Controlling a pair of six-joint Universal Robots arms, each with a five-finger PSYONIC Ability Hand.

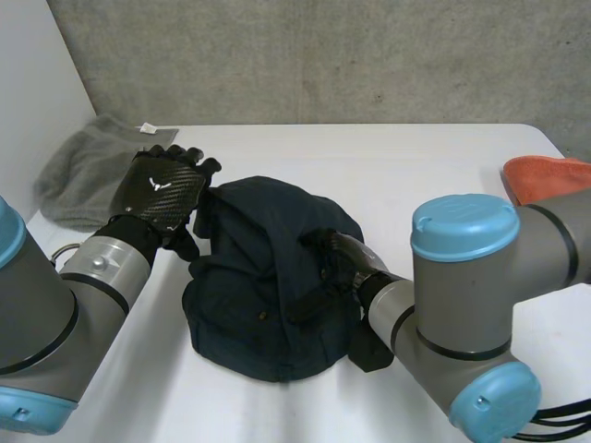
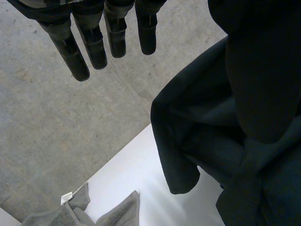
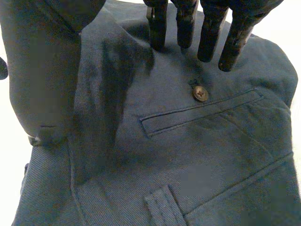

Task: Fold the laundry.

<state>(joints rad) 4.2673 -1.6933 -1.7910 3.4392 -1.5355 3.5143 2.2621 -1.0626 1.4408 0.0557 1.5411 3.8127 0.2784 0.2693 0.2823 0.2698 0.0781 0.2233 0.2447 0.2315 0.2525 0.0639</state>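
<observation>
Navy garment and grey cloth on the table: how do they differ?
The navy garment is dark and heaped mid-table; the grey cloth is pale and lies flatter at the far left corner. The navy garment has a button and pocket; the grey cloth shows a white tag. The right hand touches the navy garment; no hand is on the grey cloth. Both are rumpled.

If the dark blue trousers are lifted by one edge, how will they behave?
Probably floppy: the trousers lie in a crumpled heap with soft folds. Likely to sag rather than keep shape. The cloth looks thick, so perhaps not slippery.
</observation>
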